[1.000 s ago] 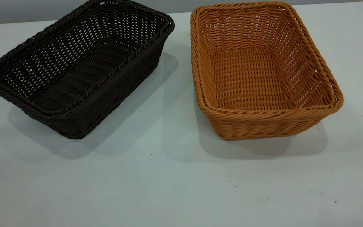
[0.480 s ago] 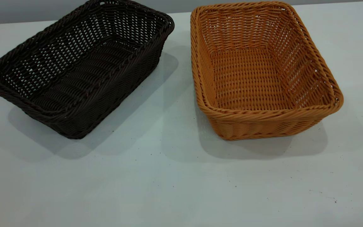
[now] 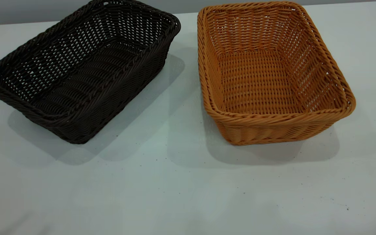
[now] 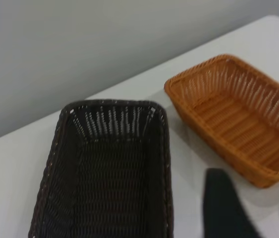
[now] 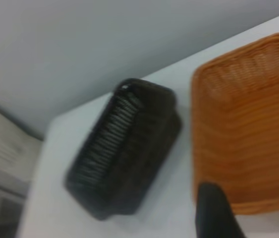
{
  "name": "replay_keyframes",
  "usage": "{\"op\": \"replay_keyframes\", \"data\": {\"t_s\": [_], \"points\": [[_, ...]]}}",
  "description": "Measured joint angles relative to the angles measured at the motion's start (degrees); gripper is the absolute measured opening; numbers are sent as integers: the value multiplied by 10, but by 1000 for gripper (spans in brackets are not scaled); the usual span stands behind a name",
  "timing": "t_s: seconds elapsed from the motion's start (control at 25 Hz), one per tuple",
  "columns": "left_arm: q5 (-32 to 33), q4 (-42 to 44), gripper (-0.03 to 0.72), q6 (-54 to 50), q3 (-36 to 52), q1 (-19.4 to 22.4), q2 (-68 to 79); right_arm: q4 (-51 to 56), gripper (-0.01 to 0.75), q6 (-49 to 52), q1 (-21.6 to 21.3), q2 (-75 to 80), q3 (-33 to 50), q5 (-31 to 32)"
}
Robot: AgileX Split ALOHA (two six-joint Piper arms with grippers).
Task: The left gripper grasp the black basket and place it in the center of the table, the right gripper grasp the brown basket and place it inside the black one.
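Note:
The black basket lies at an angle on the left of the white table. The brown basket stands to its right, a strip of bare table between them. Both are empty. Neither gripper shows in the exterior view. In the left wrist view my left gripper hangs open above the table, off the black basket and short of the brown basket. In the right wrist view my right gripper is open, near one end rim of the brown basket, with the black basket beyond.
A grey wall runs behind the table's far edge, close behind both baskets. Bare white tabletop with small dark specks stretches in front of the baskets. A window or shelf edge shows past the table's end.
Both baskets stay where they were. Faint shadows have appeared at the front corners of the table in the exterior view.

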Motion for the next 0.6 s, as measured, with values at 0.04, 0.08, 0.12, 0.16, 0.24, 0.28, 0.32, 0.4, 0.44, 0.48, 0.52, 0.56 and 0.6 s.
{"op": "replay_keyframes", "data": {"t_s": [0.04,0.08,0.12,0.16,0.24,0.28,0.32,0.4,0.44,0.48,0.52,0.56,0.6], "points": [[-5,0,342,1,0,0,9,18,329,8,0,14,0,-2],[-11,0,380,1,0,0,16,37,331,10,0,28,0,-4],[-17,0,410,1,0,0,25,52,332,11,0,44,0,-4],[-19,0,429,1,0,0,33,71,333,11,0,61,1,-4],[-19,0,451,1,0,0,47,111,333,12,0,93,1,-4],[-18,0,454,1,0,0,52,126,333,18,0,110,5,-2],[-18,0,456,1,1,0,54,142,333,25,3,125,11,-1],[-16,-2,456,1,1,0,56,165,333,35,14,153,28,-2],[-16,-2,456,1,1,0,56,178,333,42,21,167,39,-4],[-16,-2,456,1,1,0,56,192,333,49,28,179,51,-8],[-16,-2,455,1,1,0,56,203,334,54,35,193,62,-14],[-16,-2,454,1,1,0,56,212,334,55,42,207,74,-21],[-16,-2,455,2,1,0,56,226,335,58,49,219,86,-32]]}}
